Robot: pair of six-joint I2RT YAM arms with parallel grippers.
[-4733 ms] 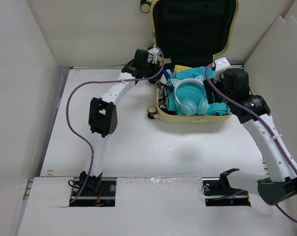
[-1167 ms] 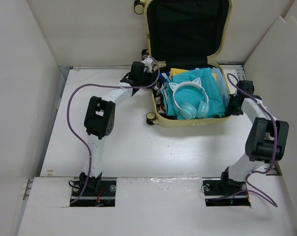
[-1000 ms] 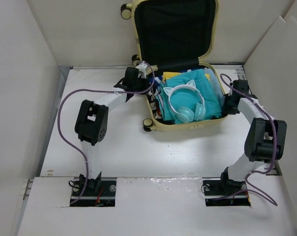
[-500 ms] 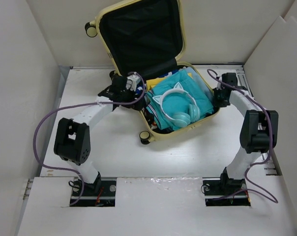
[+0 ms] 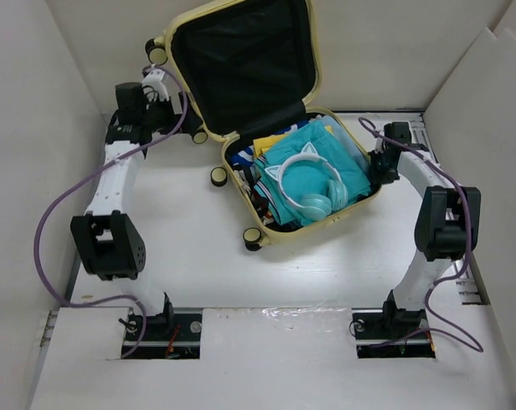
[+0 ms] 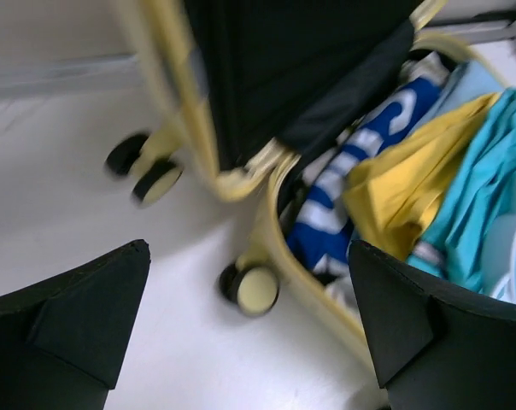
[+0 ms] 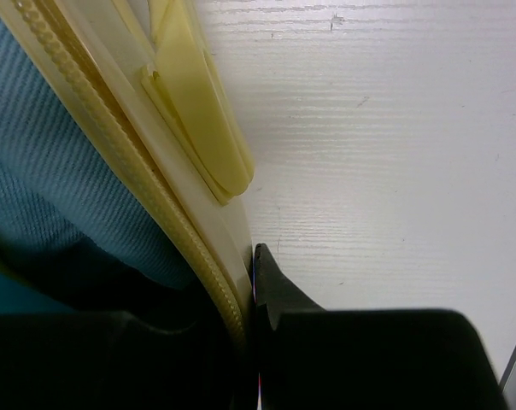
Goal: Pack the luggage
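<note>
At the far left we see the left gripper (image 5: 153,85) raised near the left edge of the lid, its fingers (image 6: 70,329) spread wide apart and holding nothing. In its wrist view the hinge corner lies between them, blurred; two wheels (image 6: 143,166) show by the lid and one wheel (image 6: 249,286) by the base. The luggage (image 5: 322,224) sits open on the table (image 5: 198,256), in the far middle and turned at an angle; its lid stands up with the black lining facing us. Inside, from the left, we see a blue-and-white cloth (image 6: 343,192), then a yellow cloth (image 6: 403,184), then a teal cloth (image 5: 328,147) filling most of the base; teal cat-ear headphones (image 5: 309,184) lie on top of it. At the right, the right gripper (image 5: 379,166) is clamped on the luggage's right rim; in its wrist view one finger (image 7: 275,290) presses the outside of the shell just below a pale-yellow tab (image 7: 198,111), the other is inside, dark against the teal cloth.
</note>
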